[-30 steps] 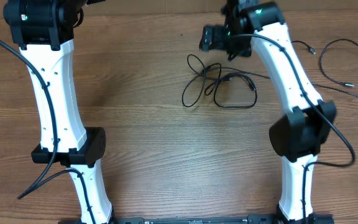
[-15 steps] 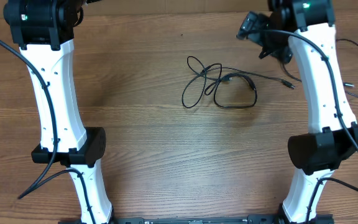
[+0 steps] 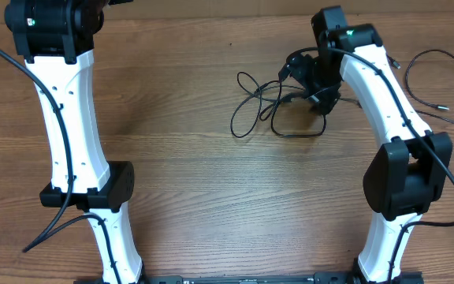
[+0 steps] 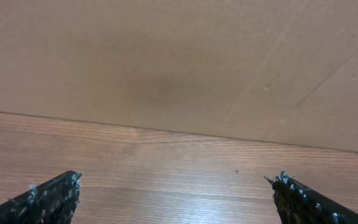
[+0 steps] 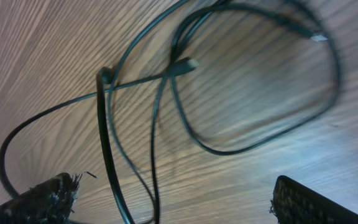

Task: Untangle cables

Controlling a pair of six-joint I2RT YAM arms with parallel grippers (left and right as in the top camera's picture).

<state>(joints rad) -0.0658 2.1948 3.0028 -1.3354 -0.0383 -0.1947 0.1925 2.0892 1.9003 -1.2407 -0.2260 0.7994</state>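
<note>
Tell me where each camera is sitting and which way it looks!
Overhead: above the table, looking straight down at the cables; left arm and right arm show.
Left wrist: on the left arm, facing the table and a brown wall; open left gripper shows.
Right wrist: on the right arm, close above the cables; open right gripper shows.
Shared: overhead and right wrist both see the cables.

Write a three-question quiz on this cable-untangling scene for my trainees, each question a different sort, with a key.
1. True or false: the right gripper is shut on the tangled cables.
2. Which gripper hangs over the tangle? A) left B) right C) neither
3. Fill in: a loose cable lies apart from the tangle, on the robot's ____ side.
Key: 1 false; 2 B; 3 right.
</note>
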